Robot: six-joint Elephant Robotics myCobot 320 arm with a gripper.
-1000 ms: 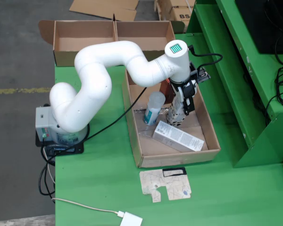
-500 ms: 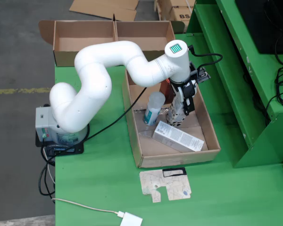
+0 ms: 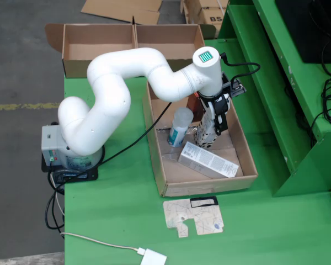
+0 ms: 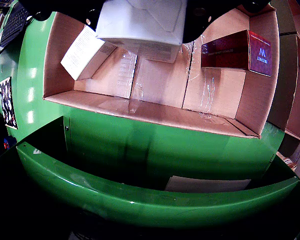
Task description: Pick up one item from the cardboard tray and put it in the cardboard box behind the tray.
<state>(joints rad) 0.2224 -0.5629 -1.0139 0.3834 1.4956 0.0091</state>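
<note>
My gripper [image 3: 207, 137] hangs over the middle of the cardboard tray [image 3: 168, 185], pointing down, shut on a small white box [image 3: 205, 132]. In the gripper view this box [image 4: 142, 25] fills the top centre, flanked by dark gripper parts. In the tray lie a long white carton [image 3: 208, 160], a clear bottle with a blue label [image 3: 179, 128] and a dark red box [image 3: 194, 104], partly hidden by the arm. The gripper view shows the long carton [image 4: 82, 50] at left and the red box [image 4: 240, 50] at right. The two-compartment cardboard box [image 3: 132, 47] stands behind the tray.
A green rack [image 3: 276, 83] runs along the tray's right side. A flat cardboard cut-out [image 3: 194, 216] lies in front of the tray. A white adapter with cable [image 3: 153, 258] lies near the table's front edge. The arm's base [image 3: 66, 154] stands at the table's left edge.
</note>
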